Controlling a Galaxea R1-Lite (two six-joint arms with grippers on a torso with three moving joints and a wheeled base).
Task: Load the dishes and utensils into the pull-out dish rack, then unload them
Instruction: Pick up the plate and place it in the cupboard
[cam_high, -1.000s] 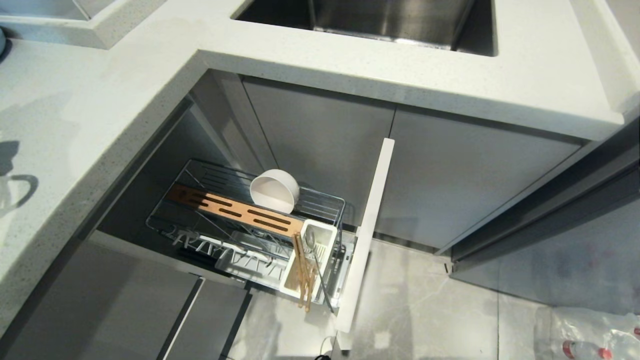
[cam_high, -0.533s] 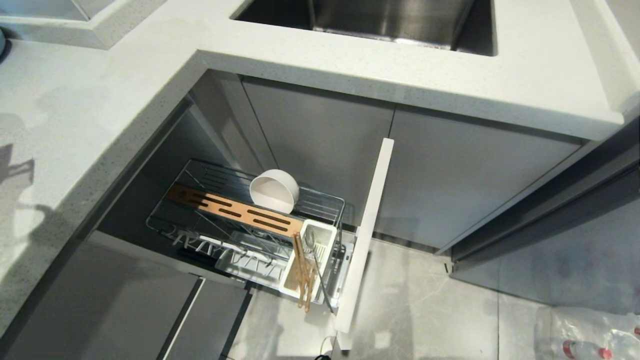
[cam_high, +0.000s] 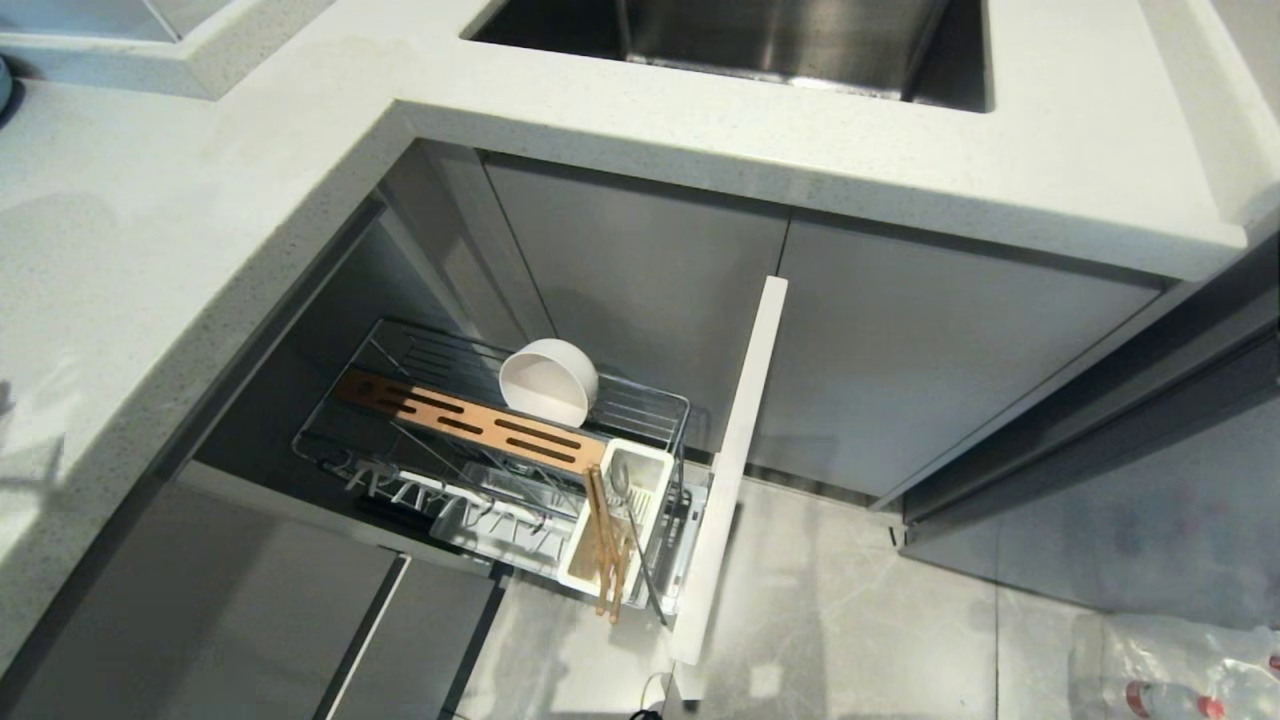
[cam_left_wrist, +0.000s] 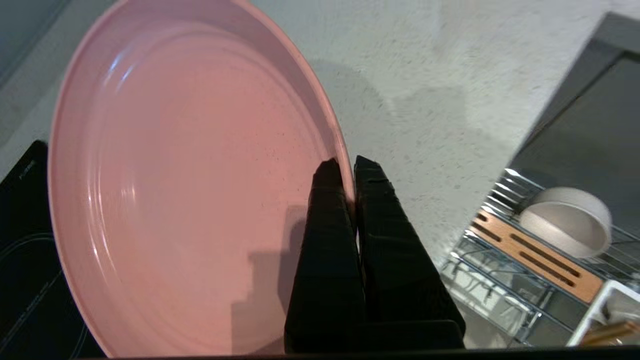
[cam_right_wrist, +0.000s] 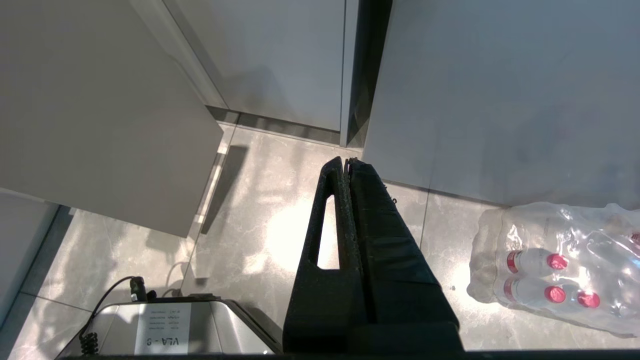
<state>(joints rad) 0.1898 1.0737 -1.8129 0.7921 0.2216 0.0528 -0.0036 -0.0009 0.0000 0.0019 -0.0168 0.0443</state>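
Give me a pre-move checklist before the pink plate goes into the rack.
1. Left gripper shut on the flat pink oval plate's rim: ok.
2. Chrome wire pull-out dish rack pulled out: ok.
3. Brown slotted wooden strip has free slots: ok.
4. Small round cream-white bowl sits beside the strip, not on it: ok.
5. Wooden chopsticks in the white plastic cutlery box: ok.
6. Right gripper shut, empty, over the floor: ok.

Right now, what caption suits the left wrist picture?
Left hand pinching the pink plate's rim above the counter, dish rack beyond.
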